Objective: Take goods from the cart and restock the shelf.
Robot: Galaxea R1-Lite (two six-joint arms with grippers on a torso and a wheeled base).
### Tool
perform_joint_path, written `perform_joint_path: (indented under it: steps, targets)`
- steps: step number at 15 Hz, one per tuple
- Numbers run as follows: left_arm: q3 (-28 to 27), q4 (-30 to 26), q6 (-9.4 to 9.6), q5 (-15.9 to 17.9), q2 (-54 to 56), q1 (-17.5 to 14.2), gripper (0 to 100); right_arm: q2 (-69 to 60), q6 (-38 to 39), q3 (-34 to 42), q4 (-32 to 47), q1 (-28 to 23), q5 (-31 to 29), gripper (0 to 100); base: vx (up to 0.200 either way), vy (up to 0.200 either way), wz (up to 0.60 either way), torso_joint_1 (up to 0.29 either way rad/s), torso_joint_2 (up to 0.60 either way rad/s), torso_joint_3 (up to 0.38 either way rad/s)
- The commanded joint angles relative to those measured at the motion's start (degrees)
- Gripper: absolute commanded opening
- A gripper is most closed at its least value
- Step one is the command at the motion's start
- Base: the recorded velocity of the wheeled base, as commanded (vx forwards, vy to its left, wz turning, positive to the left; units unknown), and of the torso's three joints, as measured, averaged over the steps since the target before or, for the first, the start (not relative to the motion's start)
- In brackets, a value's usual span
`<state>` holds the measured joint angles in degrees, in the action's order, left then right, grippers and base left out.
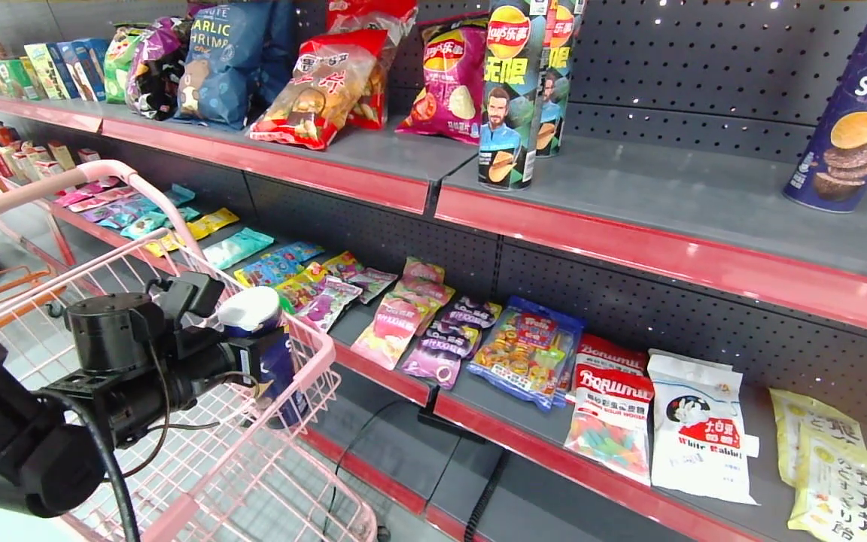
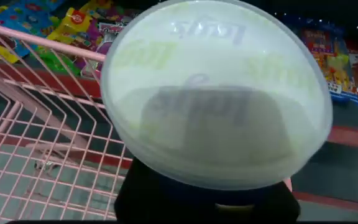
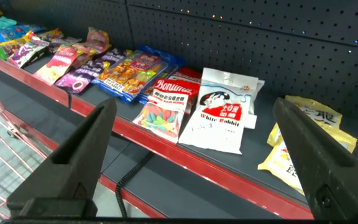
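My left gripper is shut on a blue chip can with a white lid. It holds the can upright just inside the front rim of the pink cart. In the left wrist view the lid is very close, with the cart's wire wall beside it. My right gripper is open with nothing between its fingers. It faces the lower shelf of candy bags. Similar tall chip cans stand on the upper shelf.
A large blue chip can stands at the upper shelf's right, with bare grey shelf between it and the other cans. Snack bags line the upper shelf's left. Candy bags and a white bag lie on the lower shelf. Red rails edge both shelves.
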<state>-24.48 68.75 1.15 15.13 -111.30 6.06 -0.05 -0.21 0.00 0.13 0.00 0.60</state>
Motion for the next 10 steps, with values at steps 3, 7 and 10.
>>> perform_joint_path:
  steps: [3, 7, 10]
  targets:
    - [0.05, -8.37, -0.09, -0.01, 9.26, -0.79, 0, 0.05, -0.06, 0.0, -0.05, 0.0, 0.02, 100, 0.0, 0.0, 0.0, 0.0, 0.0, 0.0]
    - [-11.64, -39.31, -1.23, 0.34, 31.67, -1.75, 0, 0.05, -0.06, 0.0, -0.05, 0.0, 0.02, 100, 0.0, 0.0, 0.0, 0.0, 0.0, 0.0]
    - [-16.65, -52.32, -1.67, 0.16, 46.17, -2.02, 0, 0.05, 0.03, 0.0, -0.05, 0.0, 0.11, 100, 0.0, 0.0, 0.0, 0.0, 0.0, 0.0]
